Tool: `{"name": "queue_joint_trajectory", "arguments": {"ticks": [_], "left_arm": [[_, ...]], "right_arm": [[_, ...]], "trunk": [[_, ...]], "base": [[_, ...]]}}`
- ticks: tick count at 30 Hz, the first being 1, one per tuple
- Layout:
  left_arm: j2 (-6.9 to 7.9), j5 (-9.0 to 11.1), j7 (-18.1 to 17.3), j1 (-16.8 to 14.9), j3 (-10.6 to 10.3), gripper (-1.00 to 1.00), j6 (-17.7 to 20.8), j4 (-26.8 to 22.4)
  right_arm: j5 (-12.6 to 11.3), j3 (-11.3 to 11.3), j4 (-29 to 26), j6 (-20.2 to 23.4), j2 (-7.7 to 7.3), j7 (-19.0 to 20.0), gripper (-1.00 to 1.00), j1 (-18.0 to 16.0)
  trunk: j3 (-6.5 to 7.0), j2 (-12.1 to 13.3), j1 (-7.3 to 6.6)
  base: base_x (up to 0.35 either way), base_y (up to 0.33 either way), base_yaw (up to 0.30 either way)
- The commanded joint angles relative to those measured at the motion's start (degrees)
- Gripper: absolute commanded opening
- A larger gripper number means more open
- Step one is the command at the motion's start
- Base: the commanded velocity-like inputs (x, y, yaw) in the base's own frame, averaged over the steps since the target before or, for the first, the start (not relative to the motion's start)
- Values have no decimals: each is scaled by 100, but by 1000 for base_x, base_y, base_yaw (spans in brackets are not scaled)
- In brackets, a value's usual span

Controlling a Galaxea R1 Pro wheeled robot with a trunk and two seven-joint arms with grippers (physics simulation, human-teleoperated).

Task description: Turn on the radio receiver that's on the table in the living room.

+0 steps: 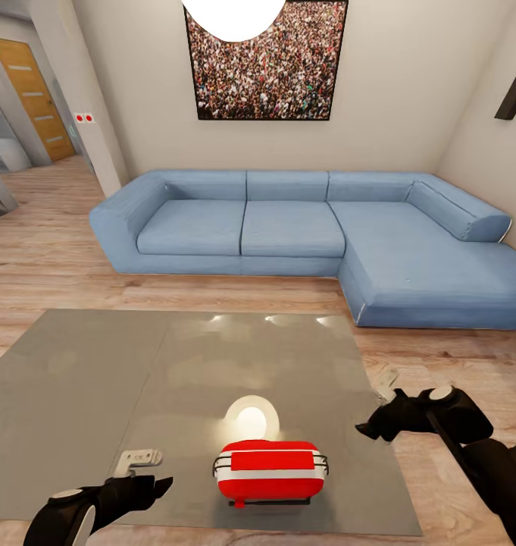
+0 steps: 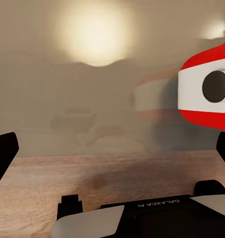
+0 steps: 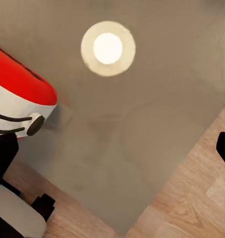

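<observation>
Red radio (image 1: 270, 470) sits on the grey table (image 1: 76, 394), near its front edge.
Left gripper (image 1: 148, 474) and right gripper (image 1: 380, 415) flank the radio, both open and empty; approach its controls slowly.

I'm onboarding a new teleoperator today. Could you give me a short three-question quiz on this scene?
1. True or false: the radio is held by the left gripper.
2. What does the radio stand on? A) sofa B) table C) floor
3. Fill in: behind the table stands a blue ____.

Key:
1. False: both grippers, the right gripper included, are open and apart from it.
2. B
3. sofa
</observation>
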Motion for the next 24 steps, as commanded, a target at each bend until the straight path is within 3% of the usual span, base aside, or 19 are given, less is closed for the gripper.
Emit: {"name": "queue_joint_trajectory", "arguments": {"ticks": [1,8,11,14,17,21,24], "left_arm": [[0,1,1,0,1,100,0,1],[0,2,1,0,5,100,0,1],[0,2,2,0,6,100,0,3],[0,5,2,0,5,100,0,3],[0,9,7,0,6,100,0,5],[0,12,16,0,7,100,0,22],[0,18,19,0,7,100,0,27]], "right_arm": [[-5,-76,0,-128,-27,79,100,-15],[1,-190,0,-342,-208,297,100,-38],[1,-171,0,-357,-261,737,100,-39],[3,-152,-12,-392,-271,1524,100,-40],[59,-132,-5,-426,-232,1829,100,-40],[493,-95,-2,-431,-108,1820,100,-40],[1060,136,-1,-424,202,1805,100,-40]], "trunk": [[0,0,0],[0,0,0],[0,0,0],[0,0,0],[0,0,0],[0,0,0],[0,0,0]], "base": [[0,0,0],[0,0,0],[0,0,0],[0,0,0],[0,0,0],[0,0,0],[0,0,0]]}}
